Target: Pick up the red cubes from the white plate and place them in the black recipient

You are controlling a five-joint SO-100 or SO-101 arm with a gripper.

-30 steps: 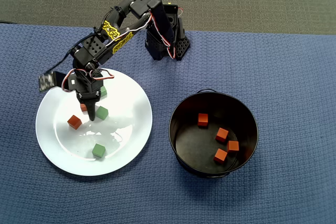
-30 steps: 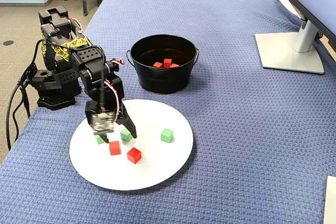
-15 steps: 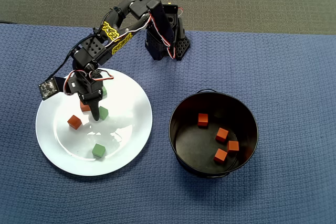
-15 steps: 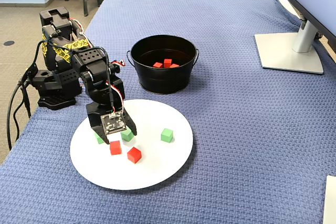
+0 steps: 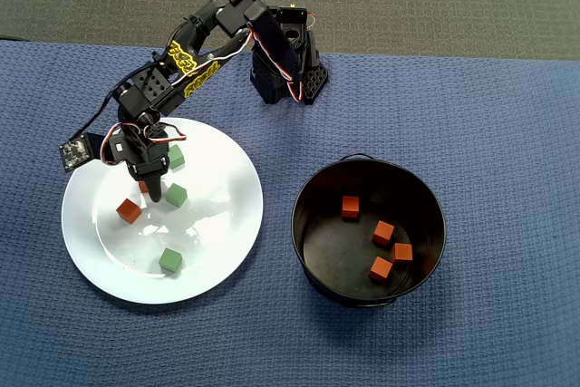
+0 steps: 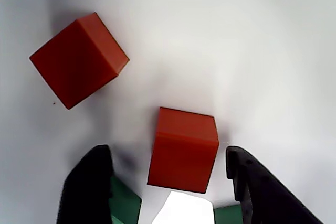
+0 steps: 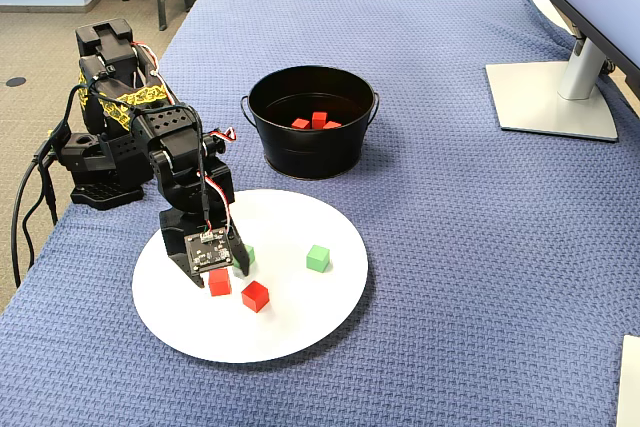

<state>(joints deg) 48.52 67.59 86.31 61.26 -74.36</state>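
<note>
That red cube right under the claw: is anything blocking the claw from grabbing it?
Nothing visible does. In the wrist view the red cube lies on the bare white plate between the open gripper fingers, with clear gaps on both sides. Green cubes sit behind it, near the fingers, not between.

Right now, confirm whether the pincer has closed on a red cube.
No. In the wrist view the pincer is open, with gaps either side of the red cube between its fingers.
</note>
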